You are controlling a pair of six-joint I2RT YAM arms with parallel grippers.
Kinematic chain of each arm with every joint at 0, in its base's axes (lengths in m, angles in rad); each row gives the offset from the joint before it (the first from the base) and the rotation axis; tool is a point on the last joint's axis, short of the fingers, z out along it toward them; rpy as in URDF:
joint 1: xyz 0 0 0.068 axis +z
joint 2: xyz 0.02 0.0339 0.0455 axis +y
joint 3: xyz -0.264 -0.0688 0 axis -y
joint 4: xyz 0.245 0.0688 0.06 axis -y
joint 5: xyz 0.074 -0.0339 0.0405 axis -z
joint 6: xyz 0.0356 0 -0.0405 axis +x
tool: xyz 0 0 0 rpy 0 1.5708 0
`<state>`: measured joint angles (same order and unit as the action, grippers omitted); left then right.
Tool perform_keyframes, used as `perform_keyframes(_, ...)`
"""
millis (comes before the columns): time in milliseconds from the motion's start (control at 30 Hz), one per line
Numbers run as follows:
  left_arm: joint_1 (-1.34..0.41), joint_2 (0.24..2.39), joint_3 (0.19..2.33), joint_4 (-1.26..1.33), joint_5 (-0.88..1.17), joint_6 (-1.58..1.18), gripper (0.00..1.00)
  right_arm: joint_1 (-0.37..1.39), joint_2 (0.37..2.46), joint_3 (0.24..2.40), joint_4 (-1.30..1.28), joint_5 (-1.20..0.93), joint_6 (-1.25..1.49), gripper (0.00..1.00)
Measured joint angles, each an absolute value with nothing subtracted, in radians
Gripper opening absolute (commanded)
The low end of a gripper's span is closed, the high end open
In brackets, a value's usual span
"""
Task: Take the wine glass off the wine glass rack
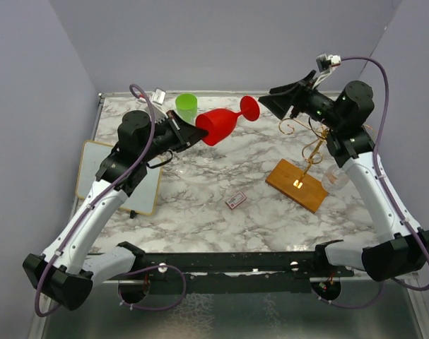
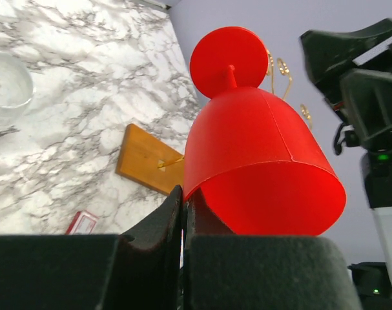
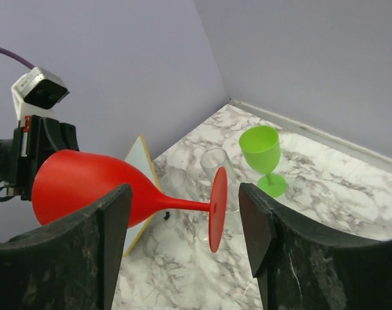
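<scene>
A red wine glass (image 1: 221, 123) hangs sideways in mid-air over the far middle of the table (image 1: 200, 185), clear of the gold rack (image 1: 307, 145) standing to the right. The left gripper (image 1: 196, 134) pinches its rim. The right gripper (image 1: 265, 101), fingers spread, sits just beside its foot.

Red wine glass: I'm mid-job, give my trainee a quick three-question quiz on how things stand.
1. Where is the red wine glass relative to the wine glass rack?
2. Which gripper is shut on the glass's bowl rim? A left, B right, C neither.
3. True or false: the green wine glass stands upright on the table.
Key: 1. Off the rack, held sideways in the air, to its left in the top view. 2. A; the left gripper pinches the rim, and the right gripper is open by the foot. 3. True.
</scene>
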<state>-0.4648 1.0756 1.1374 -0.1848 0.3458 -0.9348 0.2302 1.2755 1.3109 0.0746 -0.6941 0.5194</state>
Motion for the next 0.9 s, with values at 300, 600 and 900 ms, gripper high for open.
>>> perform_keyframes(300,-0.465,0.996,1.217,-0.515,0.291,-0.78,0.0,0.234,1.134,1.4,-0.105,-0.501,0.245,0.75)
perform_keyframes(600,-0.465,1.016,1.221,-0.837,0.178,-0.632,0.0,0.234,0.974,1.396,-0.128,-0.337,0.096,0.77)
perform_keyframes(900,-0.465,1.184,1.283,-0.955,0.103,-0.521,0.0,0.234,0.886,1.347,-0.127,-0.281,0.028,0.77)
